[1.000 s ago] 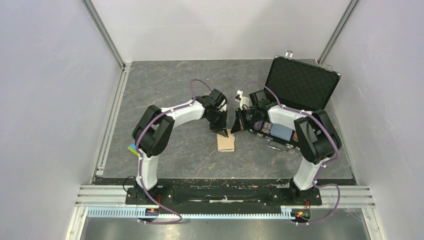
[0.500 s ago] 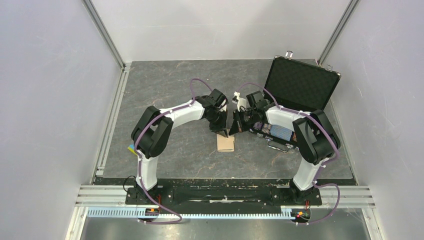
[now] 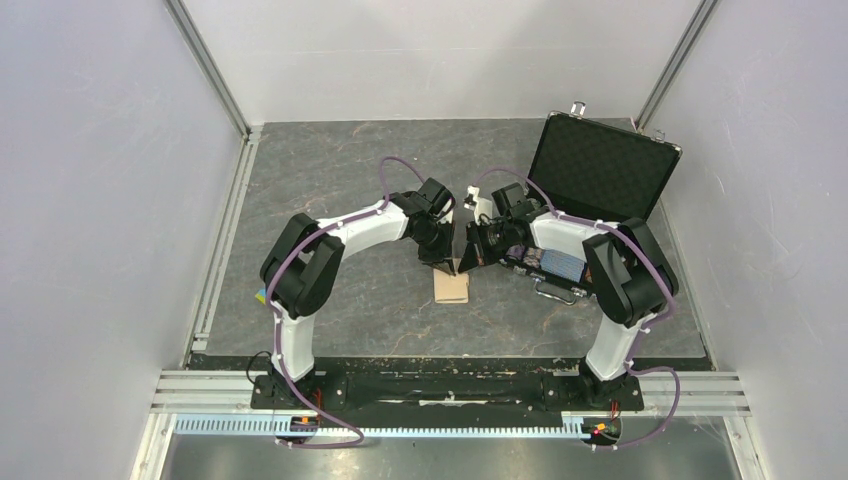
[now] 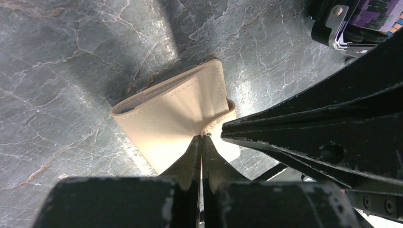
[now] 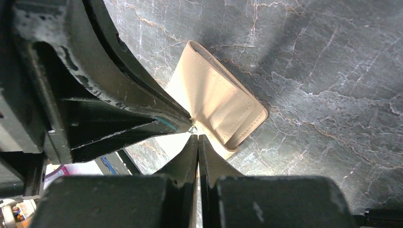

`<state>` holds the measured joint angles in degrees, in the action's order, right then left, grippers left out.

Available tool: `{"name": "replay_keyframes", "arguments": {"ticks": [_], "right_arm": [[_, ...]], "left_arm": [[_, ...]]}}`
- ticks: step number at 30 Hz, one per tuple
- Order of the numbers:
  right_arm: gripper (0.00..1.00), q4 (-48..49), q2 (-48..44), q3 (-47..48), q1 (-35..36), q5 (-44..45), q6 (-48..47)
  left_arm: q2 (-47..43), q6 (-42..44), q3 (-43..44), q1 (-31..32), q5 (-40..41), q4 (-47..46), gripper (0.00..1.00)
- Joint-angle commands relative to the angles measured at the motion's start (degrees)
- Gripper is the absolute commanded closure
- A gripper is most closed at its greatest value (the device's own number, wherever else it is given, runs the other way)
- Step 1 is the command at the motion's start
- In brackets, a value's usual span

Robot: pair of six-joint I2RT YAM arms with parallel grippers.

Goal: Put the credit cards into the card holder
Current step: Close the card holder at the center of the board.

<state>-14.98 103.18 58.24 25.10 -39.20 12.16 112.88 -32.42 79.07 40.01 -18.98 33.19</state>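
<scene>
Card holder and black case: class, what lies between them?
In the top view, the right tool sits between the card holder and the black case.

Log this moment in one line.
left claw: shut, tip at card holder flap | right claw: shut, tip at same flap | card holder: on table

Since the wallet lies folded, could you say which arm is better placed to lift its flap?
Neither clearly: the left gripper has its jaws shut at the card holder's snap tab; the right gripper does too.
</scene>
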Motion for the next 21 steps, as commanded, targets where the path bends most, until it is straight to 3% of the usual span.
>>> {"name": "replay_keyframes", "arguments": {"ticks": [1, 21], "right_arm": [[1.00, 0.32, 1.29, 0.23, 0.64, -0.79, -1.32], [1.00, 0.69, 1.56, 0.12, 1.26, 0.37, -1.83]], "left_arm": [[0.21, 3.42, 0.57, 0.33, 0.48, 0.74, 0.98], [1.73, 4.10, 1.10, 0.59, -0.97, 0.74, 0.98]]}}
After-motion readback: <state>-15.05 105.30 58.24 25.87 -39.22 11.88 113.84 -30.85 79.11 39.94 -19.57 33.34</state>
